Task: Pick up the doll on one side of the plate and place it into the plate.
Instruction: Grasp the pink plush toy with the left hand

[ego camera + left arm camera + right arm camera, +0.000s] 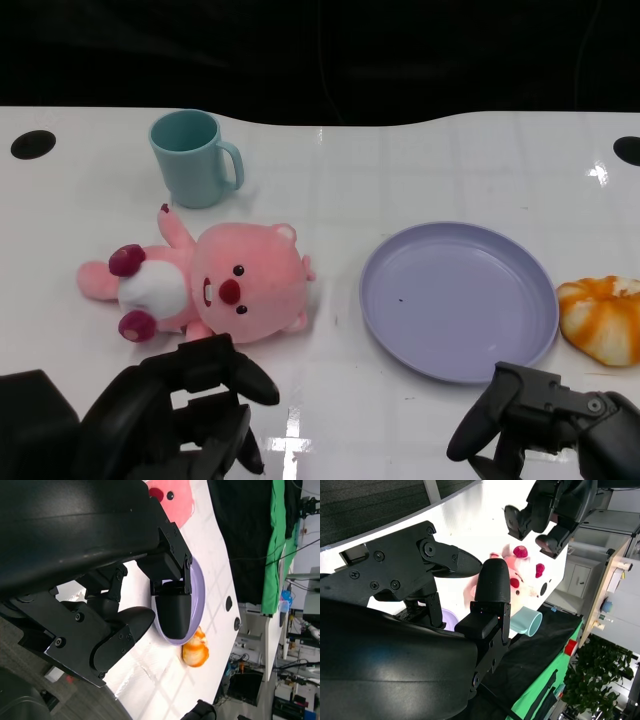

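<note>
- I see the pink doll [205, 288] lying on its side at centre left of the head frame, well apart from the purple plate [380, 320] at centre right.
- My left hand [185, 410], lower left, holds nothing, fingers slightly apart.
- My right hand [545, 415], lower right, is likewise empty, fingers nearly closed.
- A teal cup [192, 158] stands upper left; an orange bun [605, 318] lies at the right edge.

Plush pink doll [215, 285], smooth matt plate [458, 300], glossy white table [400, 170]

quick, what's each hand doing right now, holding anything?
Left hand: nearly closed, holding nothing, near the pink doll.
Right hand: nearly closed, holding nothing.
</note>
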Action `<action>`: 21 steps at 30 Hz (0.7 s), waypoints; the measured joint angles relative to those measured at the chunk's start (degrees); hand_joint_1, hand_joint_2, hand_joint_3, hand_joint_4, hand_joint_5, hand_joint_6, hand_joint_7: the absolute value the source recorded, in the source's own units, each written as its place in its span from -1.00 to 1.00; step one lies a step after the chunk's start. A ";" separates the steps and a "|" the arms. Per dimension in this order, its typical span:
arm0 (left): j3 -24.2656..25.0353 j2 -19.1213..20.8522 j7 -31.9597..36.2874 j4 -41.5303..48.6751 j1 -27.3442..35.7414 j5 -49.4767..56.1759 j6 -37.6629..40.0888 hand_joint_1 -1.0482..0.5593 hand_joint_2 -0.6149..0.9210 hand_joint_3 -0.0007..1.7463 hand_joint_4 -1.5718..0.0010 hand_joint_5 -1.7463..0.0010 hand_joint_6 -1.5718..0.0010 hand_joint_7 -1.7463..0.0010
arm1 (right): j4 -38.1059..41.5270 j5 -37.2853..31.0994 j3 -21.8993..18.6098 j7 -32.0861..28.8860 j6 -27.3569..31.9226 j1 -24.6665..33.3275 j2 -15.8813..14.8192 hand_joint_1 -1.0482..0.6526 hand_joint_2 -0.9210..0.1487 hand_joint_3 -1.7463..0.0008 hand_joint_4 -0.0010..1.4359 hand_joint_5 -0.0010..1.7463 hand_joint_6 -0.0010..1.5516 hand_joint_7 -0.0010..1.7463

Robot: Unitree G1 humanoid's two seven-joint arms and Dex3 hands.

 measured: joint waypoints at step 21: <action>3.65 9.19 1.23 -3.11 -8.67 20.59 -11.56 -0.34 1.00 -0.93 0.83 0.04 0.56 0.68 | 0.97 0.03 0.19 -0.01 -0.29 -0.51 0.00 -0.06 -0.70 0.21 -0.11 0.85 -0.26 0.51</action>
